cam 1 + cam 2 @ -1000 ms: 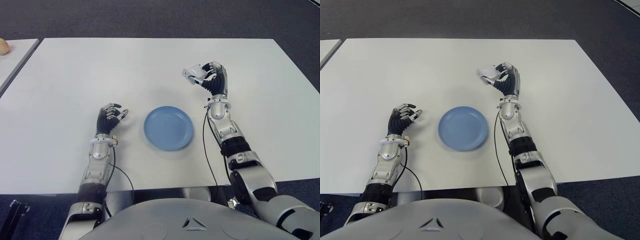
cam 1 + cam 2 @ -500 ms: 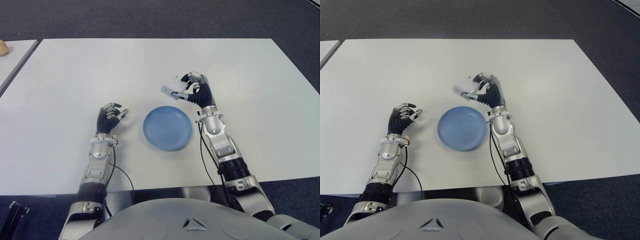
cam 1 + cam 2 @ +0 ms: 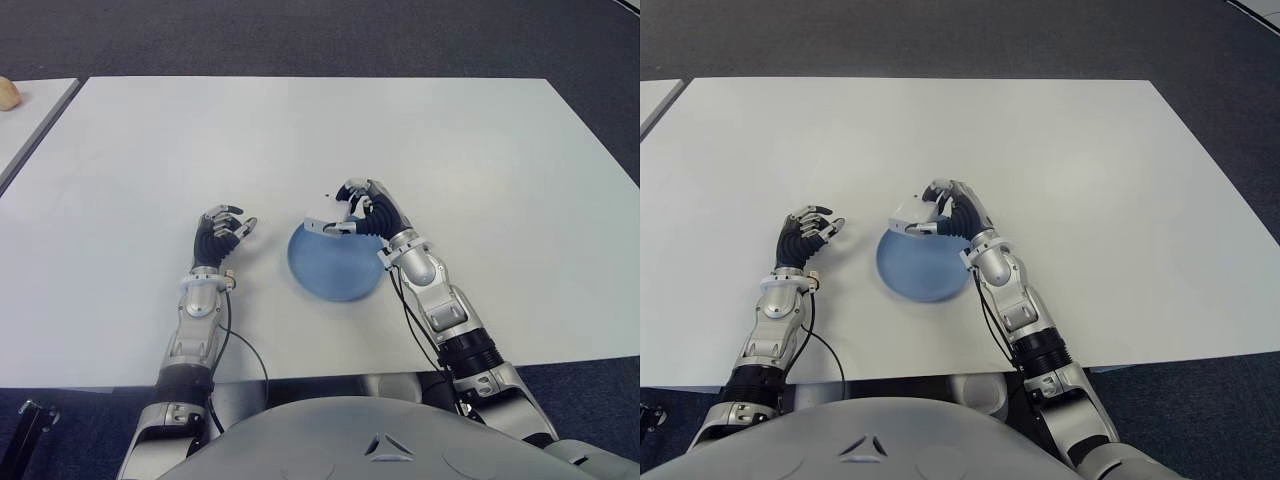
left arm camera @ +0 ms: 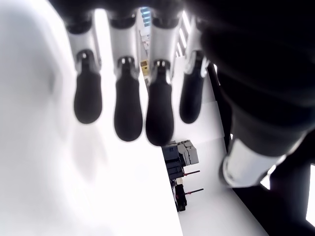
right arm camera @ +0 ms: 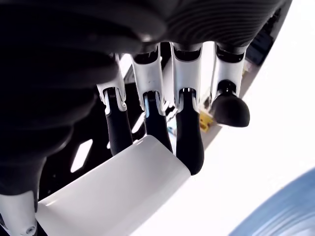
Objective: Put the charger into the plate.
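Note:
The blue plate [image 3: 335, 270] lies on the white table [image 3: 300, 140], near its front middle. My right hand [image 3: 358, 210] hovers over the plate's far rim, its fingers curled around the white charger [image 3: 327, 225]. In the right wrist view the charger [image 5: 118, 189] is a white block pressed under three dark fingertips [image 5: 189, 147], with the plate's blue edge [image 5: 285, 206] low in that picture. My left hand [image 3: 222, 234] shows to the left of the plate with its fingers loosely bent and nothing in them.
A second table's corner [image 3: 25, 120] sits at the far left, with a small tan object [image 3: 6, 93] on it. Dark carpet [image 3: 320, 35] lies beyond the table's far edge.
My right hand has carried the charger from the table's right side leftward and nearer, lowering it over the plate's far rim. The left hand has stayed put.

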Robot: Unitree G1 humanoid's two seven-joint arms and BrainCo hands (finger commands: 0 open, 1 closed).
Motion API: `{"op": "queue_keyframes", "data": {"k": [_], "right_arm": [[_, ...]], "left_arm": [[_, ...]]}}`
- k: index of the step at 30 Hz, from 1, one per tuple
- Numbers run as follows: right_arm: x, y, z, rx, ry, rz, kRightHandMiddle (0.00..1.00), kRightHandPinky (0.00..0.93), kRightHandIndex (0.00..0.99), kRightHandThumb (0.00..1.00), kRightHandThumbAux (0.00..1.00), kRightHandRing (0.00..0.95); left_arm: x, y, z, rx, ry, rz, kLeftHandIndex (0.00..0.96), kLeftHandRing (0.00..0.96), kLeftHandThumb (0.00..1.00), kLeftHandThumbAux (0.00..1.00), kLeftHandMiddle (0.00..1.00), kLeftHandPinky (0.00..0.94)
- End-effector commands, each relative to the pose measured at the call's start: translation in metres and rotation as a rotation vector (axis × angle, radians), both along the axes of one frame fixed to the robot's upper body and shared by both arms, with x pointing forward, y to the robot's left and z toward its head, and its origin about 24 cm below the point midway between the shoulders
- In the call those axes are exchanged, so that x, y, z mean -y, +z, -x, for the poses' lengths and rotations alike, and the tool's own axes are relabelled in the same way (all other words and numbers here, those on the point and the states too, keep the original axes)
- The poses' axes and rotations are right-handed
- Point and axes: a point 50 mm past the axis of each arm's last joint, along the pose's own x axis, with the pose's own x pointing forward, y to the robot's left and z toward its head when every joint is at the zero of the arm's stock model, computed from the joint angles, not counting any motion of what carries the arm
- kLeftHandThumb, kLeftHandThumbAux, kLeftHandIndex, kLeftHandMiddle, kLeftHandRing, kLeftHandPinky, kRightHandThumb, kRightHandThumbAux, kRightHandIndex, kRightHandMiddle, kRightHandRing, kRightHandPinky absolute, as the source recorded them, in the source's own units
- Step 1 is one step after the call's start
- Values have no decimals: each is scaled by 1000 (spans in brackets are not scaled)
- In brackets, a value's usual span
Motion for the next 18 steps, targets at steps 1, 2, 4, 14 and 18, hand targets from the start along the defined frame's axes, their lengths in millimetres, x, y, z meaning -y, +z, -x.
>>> {"op": "queue_keyframes", "data": {"k": [1,2,4,14,18], "right_arm": [[0,-7,0,-40,48,63,822,799,439,704,725,803],[0,-8,1,-48,55,70,823,797,439,704,725,803],[0,-12,1,-77,70,93,822,794,439,704,724,802],[-1,-21,3,-194,54,183,808,792,440,709,722,793],[-2,-23,3,-177,43,261,804,795,440,710,721,791]], "left_arm": [[0,-3,2,-19,14,0,434,636,710,717,644,622],[0,-3,2,-18,14,1,434,636,710,717,644,622],[0,-3,2,-14,14,3,434,635,711,717,643,621],[1,-3,2,-12,17,10,434,624,710,717,634,610],[1,-3,2,-12,17,8,434,620,710,717,630,609]]}}
